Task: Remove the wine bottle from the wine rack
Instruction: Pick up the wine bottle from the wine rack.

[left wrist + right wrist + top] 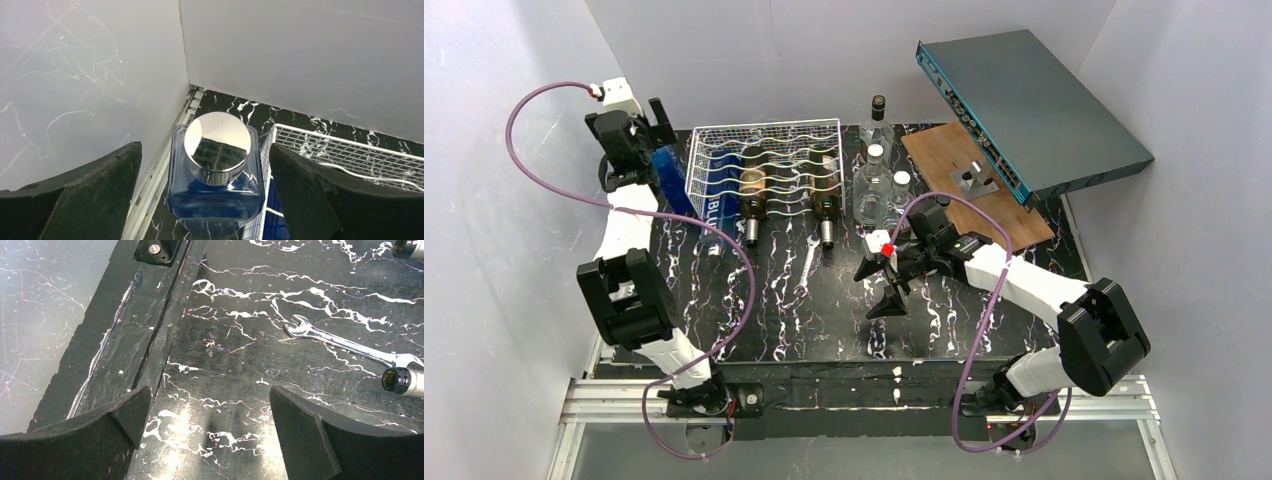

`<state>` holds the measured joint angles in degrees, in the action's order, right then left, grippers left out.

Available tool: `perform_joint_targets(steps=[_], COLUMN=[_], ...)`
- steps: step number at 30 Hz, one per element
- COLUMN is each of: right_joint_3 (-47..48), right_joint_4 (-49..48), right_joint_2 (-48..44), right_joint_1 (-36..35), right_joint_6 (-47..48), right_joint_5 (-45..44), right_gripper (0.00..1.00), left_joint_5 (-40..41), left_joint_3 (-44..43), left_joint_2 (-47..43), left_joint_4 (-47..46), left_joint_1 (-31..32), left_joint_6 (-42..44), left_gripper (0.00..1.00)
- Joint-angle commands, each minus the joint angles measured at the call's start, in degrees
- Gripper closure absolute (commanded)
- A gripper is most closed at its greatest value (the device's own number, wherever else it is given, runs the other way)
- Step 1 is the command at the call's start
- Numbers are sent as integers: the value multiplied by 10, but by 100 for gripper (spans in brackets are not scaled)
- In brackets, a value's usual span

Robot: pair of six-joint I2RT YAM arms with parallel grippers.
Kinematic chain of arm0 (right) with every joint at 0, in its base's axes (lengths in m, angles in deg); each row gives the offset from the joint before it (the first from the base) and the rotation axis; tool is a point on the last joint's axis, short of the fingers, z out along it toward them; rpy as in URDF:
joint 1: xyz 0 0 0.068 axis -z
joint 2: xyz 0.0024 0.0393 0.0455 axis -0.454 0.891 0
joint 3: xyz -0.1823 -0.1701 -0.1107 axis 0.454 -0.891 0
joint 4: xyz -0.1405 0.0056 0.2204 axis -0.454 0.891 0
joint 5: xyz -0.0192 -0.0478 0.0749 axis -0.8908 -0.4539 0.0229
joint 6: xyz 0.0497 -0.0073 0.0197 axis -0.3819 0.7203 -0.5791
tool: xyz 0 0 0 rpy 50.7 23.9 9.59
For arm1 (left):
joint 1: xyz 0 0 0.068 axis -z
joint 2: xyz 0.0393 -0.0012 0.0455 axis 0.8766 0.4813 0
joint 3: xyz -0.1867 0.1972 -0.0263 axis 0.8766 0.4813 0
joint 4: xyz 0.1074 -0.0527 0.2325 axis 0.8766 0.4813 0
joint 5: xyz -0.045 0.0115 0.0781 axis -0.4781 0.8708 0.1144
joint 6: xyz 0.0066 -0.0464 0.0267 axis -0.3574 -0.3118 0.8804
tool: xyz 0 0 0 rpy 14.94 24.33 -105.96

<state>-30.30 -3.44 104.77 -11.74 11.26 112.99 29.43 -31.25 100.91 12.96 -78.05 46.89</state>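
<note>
So the left white-and-black arm [629, 230] is stretched far forward along its own side, elbow folded low, and the black two-finger left gripper [206, 200] is spread wide. The right white-and-black arm [1014, 275] reaches inward, right gripper [210, 435] tipped downward, fingers wide apart too.

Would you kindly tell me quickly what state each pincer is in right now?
Left pincer: open, straddling the blue bottle, not gripping it.
Right pincer: open, empty, above the table.
</note>
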Motion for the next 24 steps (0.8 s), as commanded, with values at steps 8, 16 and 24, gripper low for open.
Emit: perform_joint_targets(steps=[8,16,24], right_joint_3=[14,13,10], right_joint_4=[1,14,16], right_joint_2=[-13,-16,-21], right_joint_1=[-2,-2,0], right_joint_6=[23,38,43], right_joint_5=[3,7,1], right_gripper=[2,2,2], left_joint_5=[134,128,44], left_joint_3=[9,103,209], left_joint_2=[-138,-263,-386], left_joint_4=[98,250,342], left_joint_1=[-2,-2,-2], left_joint_6=[-106,-284,-366], left_gripper=[2,2,2])
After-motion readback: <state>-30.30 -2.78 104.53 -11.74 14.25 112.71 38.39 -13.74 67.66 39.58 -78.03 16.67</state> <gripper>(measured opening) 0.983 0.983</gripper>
